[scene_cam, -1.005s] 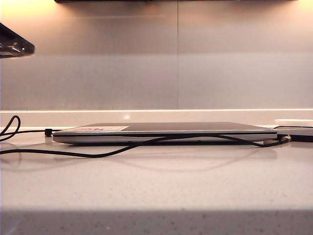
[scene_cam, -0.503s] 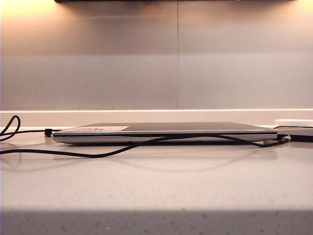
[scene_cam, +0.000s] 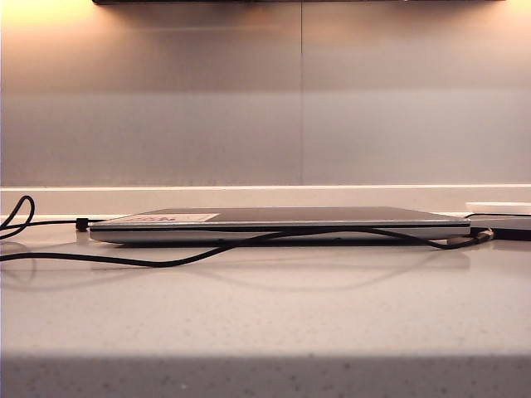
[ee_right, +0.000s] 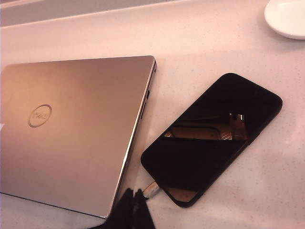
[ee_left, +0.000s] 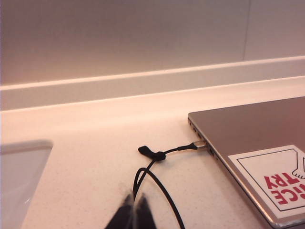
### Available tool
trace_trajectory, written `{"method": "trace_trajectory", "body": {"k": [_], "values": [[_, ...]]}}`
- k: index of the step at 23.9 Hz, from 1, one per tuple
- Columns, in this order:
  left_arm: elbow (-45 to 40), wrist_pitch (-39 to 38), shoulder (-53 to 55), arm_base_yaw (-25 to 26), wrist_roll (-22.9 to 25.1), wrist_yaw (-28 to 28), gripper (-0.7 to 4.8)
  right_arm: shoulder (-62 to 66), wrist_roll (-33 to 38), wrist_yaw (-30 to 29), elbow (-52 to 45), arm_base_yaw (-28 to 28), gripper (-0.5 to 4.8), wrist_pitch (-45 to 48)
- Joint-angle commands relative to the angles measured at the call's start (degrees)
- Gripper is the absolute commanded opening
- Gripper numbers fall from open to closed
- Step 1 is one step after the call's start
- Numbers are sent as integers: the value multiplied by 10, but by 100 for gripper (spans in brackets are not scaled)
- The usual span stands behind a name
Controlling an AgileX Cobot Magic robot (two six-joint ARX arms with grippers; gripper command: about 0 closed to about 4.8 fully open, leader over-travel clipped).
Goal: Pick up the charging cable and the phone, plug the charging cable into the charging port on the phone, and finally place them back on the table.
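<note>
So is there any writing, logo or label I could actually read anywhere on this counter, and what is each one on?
"TRY", red letters, on the white sticker on the laptop lid, in the left wrist view.
"ICE", red, the line below on the same sticker; the word is cut off by the picture's edge.
Round logo on the laptop lid, right wrist view: too blurred to read.
Phone: dark screen, no text.
In the exterior view the sticker shows only red smudges.

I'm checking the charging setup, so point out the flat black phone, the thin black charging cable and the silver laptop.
flat black phone (ee_right: 212,136), right wrist view, middle of its glossy screen.
thin black charging cable (scene_cam: 166,262), exterior view, sagging cord on the countertop.
silver laptop (ee_right: 76,129), right wrist view, centre of its closed lid.
</note>
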Motion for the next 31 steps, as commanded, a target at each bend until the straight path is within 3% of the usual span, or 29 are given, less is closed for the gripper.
{"method": "trace_trajectory", "body": {"k": [1, 3, 6, 23, 27, 31], "values": [[3, 5, 0, 0, 2, 2, -6, -2, -1, -1, 4, 1, -5, 8], [3, 5, 0, 0, -11, 2, -6, -2, -1, -1, 4, 1, -5, 8], [3, 5, 0, 0, -75, 2, -6, -2, -1, -1, 4, 1, -5, 8], [3, 6, 0, -1, -73, 2, -6, -2, -2, 4, 3, 1, -5, 9], [3, 6, 0, -1, -73, 2, -6, -47, -2, 109, -17, 2, -5, 50], [3, 6, 0, -1, -73, 2, -6, -129, -33, 173, -105, 21, -5, 166]]}}
